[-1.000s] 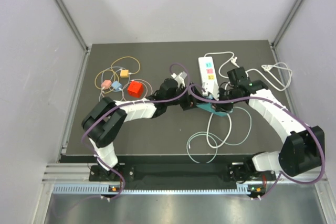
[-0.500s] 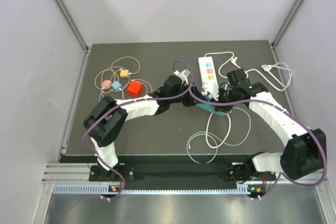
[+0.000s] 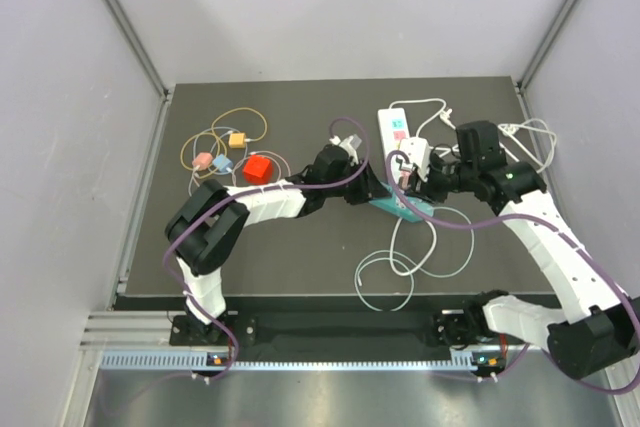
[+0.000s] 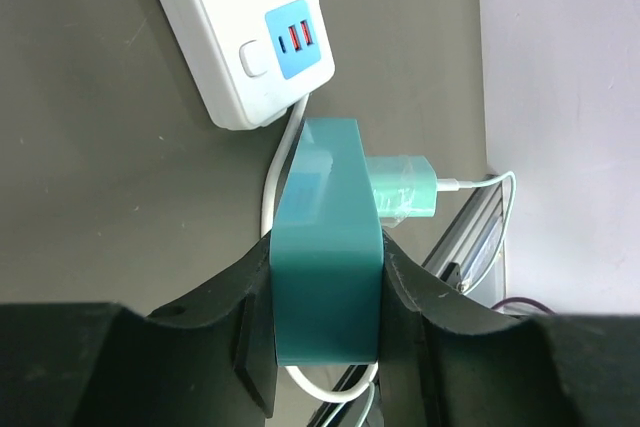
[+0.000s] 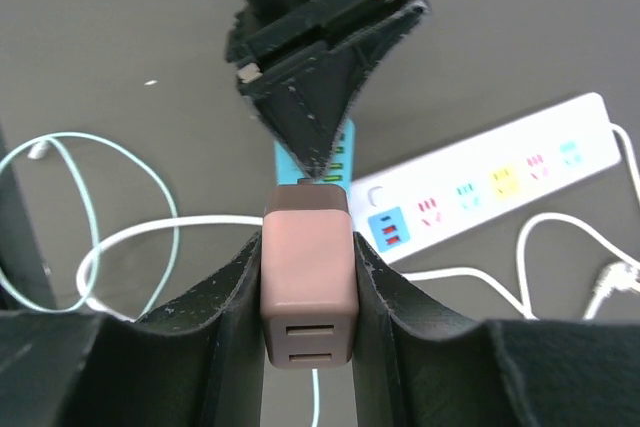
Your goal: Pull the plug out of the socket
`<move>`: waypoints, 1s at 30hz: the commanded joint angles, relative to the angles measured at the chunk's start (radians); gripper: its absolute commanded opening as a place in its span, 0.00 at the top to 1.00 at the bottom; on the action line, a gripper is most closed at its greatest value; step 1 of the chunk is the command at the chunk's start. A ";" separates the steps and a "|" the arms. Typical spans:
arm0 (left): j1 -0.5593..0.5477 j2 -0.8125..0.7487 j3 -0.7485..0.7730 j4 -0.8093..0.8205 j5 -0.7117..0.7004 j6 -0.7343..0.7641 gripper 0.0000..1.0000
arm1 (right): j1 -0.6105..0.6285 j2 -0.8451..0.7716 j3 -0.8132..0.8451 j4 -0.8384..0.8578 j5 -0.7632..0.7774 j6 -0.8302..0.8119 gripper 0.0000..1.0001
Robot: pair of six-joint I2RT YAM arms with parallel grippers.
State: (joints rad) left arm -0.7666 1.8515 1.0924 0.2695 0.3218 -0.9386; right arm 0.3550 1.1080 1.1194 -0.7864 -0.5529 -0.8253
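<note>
My left gripper (image 3: 372, 190) is shut on a teal socket block (image 3: 398, 209) held a little above the dark table. In the left wrist view the block (image 4: 325, 247) sits clamped between both fingers, with a mint-green plug (image 4: 402, 187) and its cable still in its side. My right gripper (image 3: 418, 175) is shut on a pink plug (image 3: 413, 160). In the right wrist view the pink plug (image 5: 305, 277) is squeezed between the fingers, apart from the teal socket (image 5: 330, 162) that shows beyond it under the left gripper (image 5: 320, 47).
A white power strip (image 3: 396, 132) lies just behind the socket and also shows in both wrist views (image 4: 250, 37) (image 5: 490, 187). White and mint cables (image 3: 400, 267) loop in front. More white cable (image 3: 525, 137) lies at right. A red cube (image 3: 258, 169) and coloured cords (image 3: 222, 147) lie at left.
My right arm has risen, taking the pink plug away from the teal socket. My left gripper has closed on the socket, nearly still.
</note>
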 commanded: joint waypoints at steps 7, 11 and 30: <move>0.006 -0.038 0.064 0.045 0.082 0.032 1.00 | -0.004 -0.034 -0.033 -0.036 -0.176 -0.029 1.00; 0.015 -0.035 0.090 0.057 0.106 0.020 1.00 | 0.010 -0.045 -0.056 -0.109 -0.222 -0.121 1.00; 0.067 -0.060 0.382 -0.038 0.145 -0.120 1.00 | 0.671 0.258 -0.055 0.326 0.659 -0.026 1.00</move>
State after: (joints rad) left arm -0.7197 1.8580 1.4208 0.1886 0.4713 -0.9997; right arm 0.9298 1.3098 1.0271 -0.7166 -0.1783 -0.9356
